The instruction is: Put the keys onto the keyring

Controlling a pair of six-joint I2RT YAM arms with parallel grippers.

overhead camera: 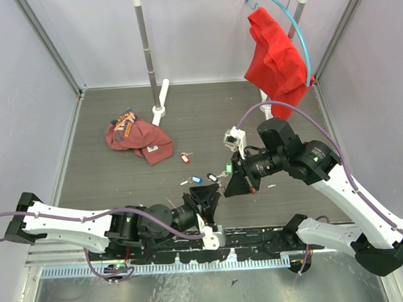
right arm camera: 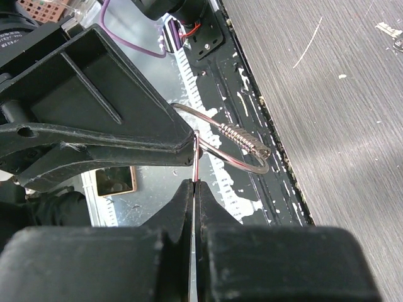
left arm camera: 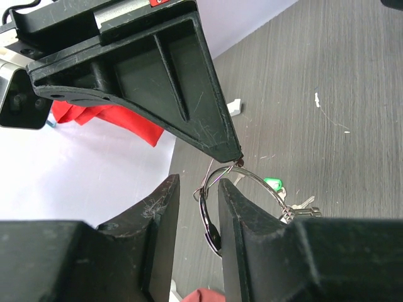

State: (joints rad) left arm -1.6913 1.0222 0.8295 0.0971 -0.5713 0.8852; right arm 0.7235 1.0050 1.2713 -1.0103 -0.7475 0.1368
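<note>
The keyring (left arm camera: 255,178) is a thin silver wire loop held in the air between my two grippers. My right gripper (right arm camera: 195,184) is shut on its wire, with the coiled end of the ring (right arm camera: 244,139) curving off to the right. My left gripper (left arm camera: 198,184) is open, and a dark stretch of the ring hangs in the gap against the right-hand finger (left arm camera: 236,220). A green-tagged key (left arm camera: 272,183) and silver keys (left arm camera: 303,207) show beyond the ring. On the table lie keys with a red tag (overhead camera: 184,158), a blue tag (overhead camera: 196,179) and a green tag (overhead camera: 220,175).
A crumpled red cloth (overhead camera: 139,137) lies on the table at the back left. A red cloth (overhead camera: 274,54) hangs from a blue hoop hanger (overhead camera: 302,36) on the white rack (overhead camera: 147,53). Grey walls close in both sides. The black rail (overhead camera: 259,239) runs along the near edge.
</note>
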